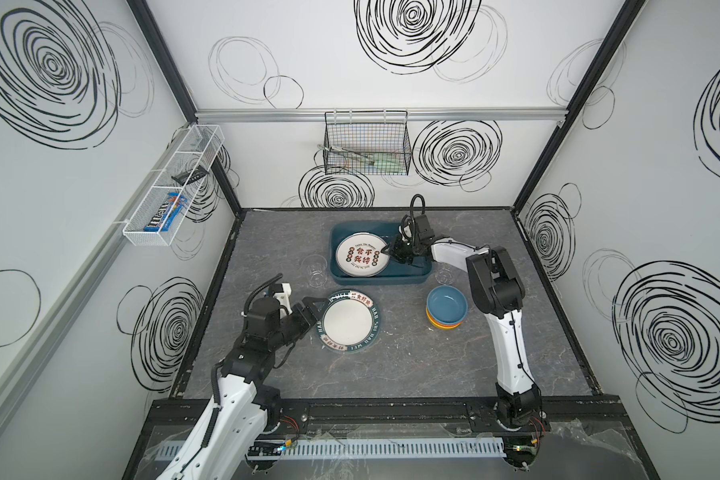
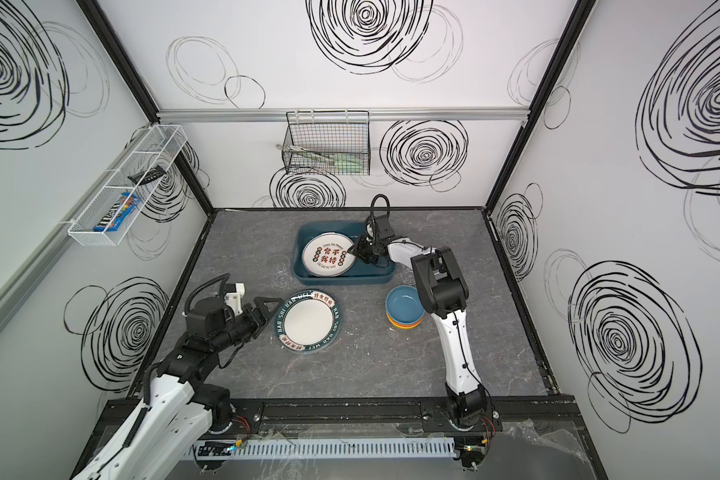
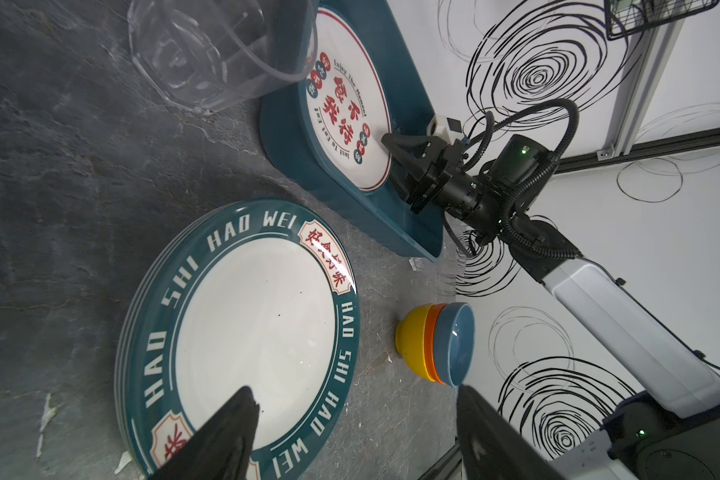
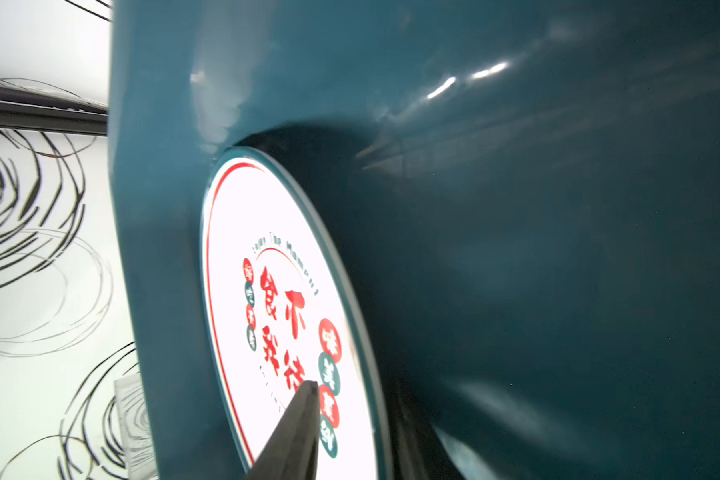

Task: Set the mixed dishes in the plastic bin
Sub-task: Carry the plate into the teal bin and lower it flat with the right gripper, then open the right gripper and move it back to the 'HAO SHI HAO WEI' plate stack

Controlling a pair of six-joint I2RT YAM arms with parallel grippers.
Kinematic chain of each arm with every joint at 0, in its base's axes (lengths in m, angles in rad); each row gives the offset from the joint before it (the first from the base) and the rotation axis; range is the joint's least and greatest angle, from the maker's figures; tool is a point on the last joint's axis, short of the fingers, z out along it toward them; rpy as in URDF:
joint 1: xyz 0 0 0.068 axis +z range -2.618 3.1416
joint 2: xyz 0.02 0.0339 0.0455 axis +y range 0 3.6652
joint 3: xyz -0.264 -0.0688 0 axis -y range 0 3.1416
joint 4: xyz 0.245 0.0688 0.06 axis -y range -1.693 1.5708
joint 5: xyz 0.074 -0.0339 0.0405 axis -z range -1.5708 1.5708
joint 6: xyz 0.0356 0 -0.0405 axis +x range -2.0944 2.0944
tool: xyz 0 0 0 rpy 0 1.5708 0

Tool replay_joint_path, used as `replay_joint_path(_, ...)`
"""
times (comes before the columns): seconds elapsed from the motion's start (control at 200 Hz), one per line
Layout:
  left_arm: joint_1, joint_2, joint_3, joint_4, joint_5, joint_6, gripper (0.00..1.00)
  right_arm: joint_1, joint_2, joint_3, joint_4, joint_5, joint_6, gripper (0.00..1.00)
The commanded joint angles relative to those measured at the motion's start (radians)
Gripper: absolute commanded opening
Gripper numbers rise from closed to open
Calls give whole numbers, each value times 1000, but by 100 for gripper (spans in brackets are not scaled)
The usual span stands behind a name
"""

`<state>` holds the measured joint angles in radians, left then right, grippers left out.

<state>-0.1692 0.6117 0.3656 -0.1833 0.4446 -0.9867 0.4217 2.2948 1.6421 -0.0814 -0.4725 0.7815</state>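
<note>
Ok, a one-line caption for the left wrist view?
Open left gripper at the plate stack; right gripper at the rim of a plate in the bin.

I am working under bright, even, diffuse light. In both top views the walls (image 1: 641,199) are bowing outward toward the frame edges, and my arms (image 1: 508,349) are throwing only faint shadows on the table (image 1: 391,374). At my right wrist the bin (image 4: 516,249) is smearing into blur and catching small white glints; at my left wrist the teal-rimmed plate (image 3: 254,332) is gleaming along its rim.
</note>
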Motion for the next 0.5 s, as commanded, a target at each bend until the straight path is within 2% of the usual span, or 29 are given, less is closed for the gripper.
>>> replay_joint_path(0.0, 5, -10, -17, 0, -19, 23, 79, 0, -95, -17, -35, 51, -35, 35)
replay_joint_path(0.26, 6, -8, -9, -57, -64, 47, 78, 10, -193, -29, -118, 136, -115, 37)
replay_joint_path(0.495, 5, -4, 4, -145, -127, 75, 76, 90, -356, -109, -177, 243, -228, 39)
